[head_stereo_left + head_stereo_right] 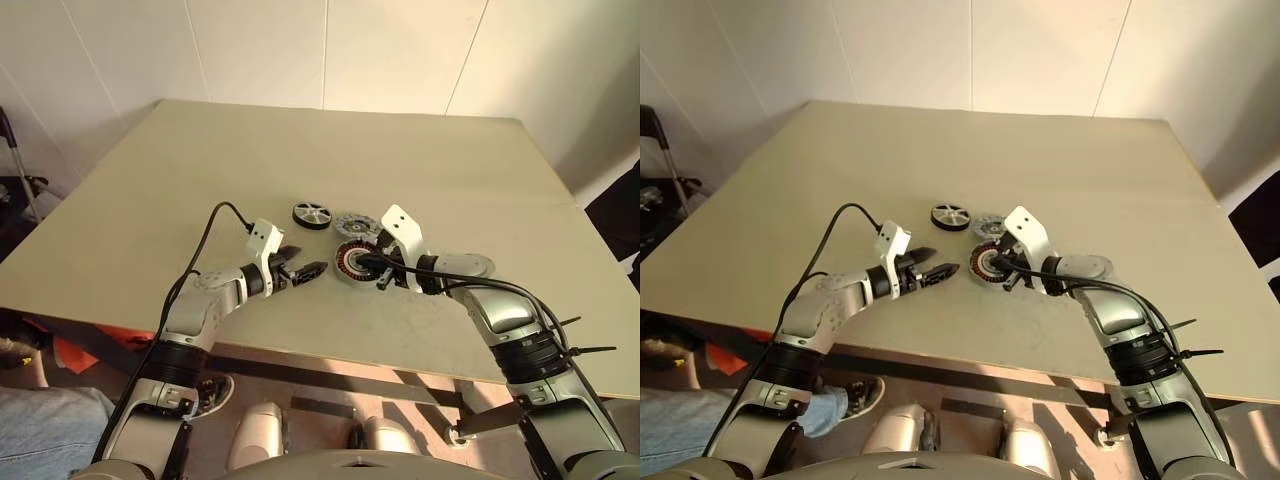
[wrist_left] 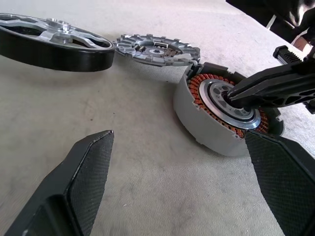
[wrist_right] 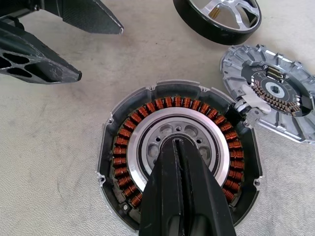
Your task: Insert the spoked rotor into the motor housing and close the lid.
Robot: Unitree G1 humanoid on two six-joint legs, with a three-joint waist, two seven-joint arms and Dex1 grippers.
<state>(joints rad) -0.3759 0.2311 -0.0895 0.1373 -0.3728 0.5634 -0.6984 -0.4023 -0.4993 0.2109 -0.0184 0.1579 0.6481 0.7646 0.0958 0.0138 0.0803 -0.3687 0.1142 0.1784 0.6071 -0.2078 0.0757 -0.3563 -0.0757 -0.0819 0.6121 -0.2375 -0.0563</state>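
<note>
Left eye view. The motor housing (image 1: 352,263) is seen on the counter (image 1: 300,150) near its front edge, with the lid (image 1: 354,224) just behind it and the spoked rotor (image 1: 311,214) beside the lid, toward the robot's left. The right hand (image 1: 366,262) is placed over the housing's centre. The left hand (image 1: 305,262) is held just beside the housing, touching nothing.

Right eye view. The same arrangement is given; the three parts are shown lying separate, so neither insertion nor closing is done.

Left wrist view. The left hand's fingers (image 2: 78,182) are shown spread wide and empty, the housing lying between and beyond them. The housing is seen flat on the counter. The right hand's tip is seen pressed into the hub.

Right wrist view. The right hand's two fingers (image 3: 170,196) are seen closed flat together, nothing gripped, their tip resting in the housing's central bore. The coppery windings and the lid's inner face are catalogued here most clearly.

Step judged in hand: the housing is being positioned or steadied. The next move calls for the rotor to be fetched and lowered squarely into the windings.
</note>
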